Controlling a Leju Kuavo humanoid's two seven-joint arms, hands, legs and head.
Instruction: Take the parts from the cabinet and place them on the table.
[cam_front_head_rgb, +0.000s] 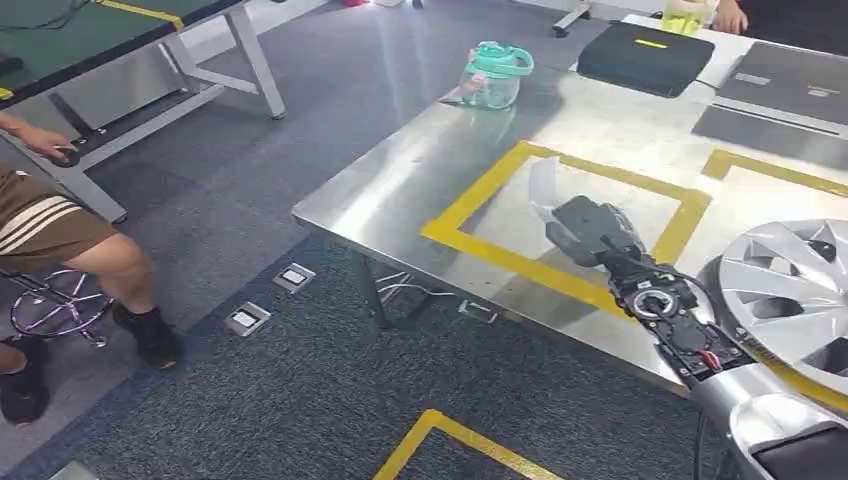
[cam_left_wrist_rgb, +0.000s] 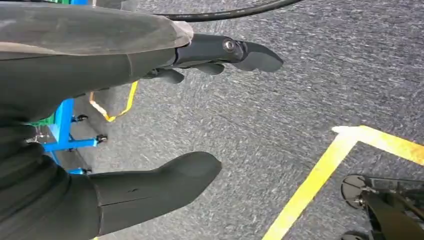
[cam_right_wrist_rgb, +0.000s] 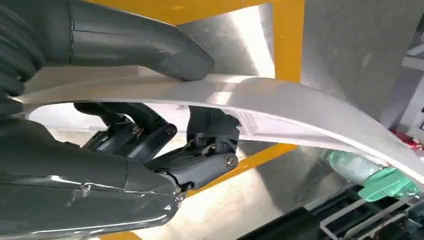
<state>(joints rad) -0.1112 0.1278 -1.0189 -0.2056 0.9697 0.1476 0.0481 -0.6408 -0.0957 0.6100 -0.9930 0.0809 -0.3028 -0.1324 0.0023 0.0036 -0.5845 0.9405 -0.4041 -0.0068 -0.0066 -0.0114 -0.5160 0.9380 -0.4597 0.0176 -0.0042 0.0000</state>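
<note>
My right hand (cam_front_head_rgb: 592, 232) reaches over the steel table (cam_front_head_rgb: 400, 190) and grips a curved white plastic part (cam_front_head_rgb: 541, 187) above the yellow-taped square (cam_front_head_rgb: 480, 200). In the right wrist view the white part (cam_right_wrist_rgb: 280, 100) runs between the thumb (cam_right_wrist_rgb: 150, 45) on one side and the darker fingers (cam_right_wrist_rgb: 200, 160) on the other. A silver wheel cover (cam_front_head_rgb: 790, 285) lies on the table to the right of that hand. My left hand (cam_left_wrist_rgb: 165, 120) hangs over grey carpet with its fingers apart and nothing in it.
A teal water bottle (cam_front_head_rgb: 493, 75), a black case (cam_front_head_rgb: 645, 55) and grey laptops (cam_front_head_rgb: 790, 80) sit at the table's far side. A seated person (cam_front_head_rgb: 60, 240) is on the left by a green workbench (cam_front_head_rgb: 90, 40). Yellow floor tape (cam_front_head_rgb: 450, 440) marks the carpet.
</note>
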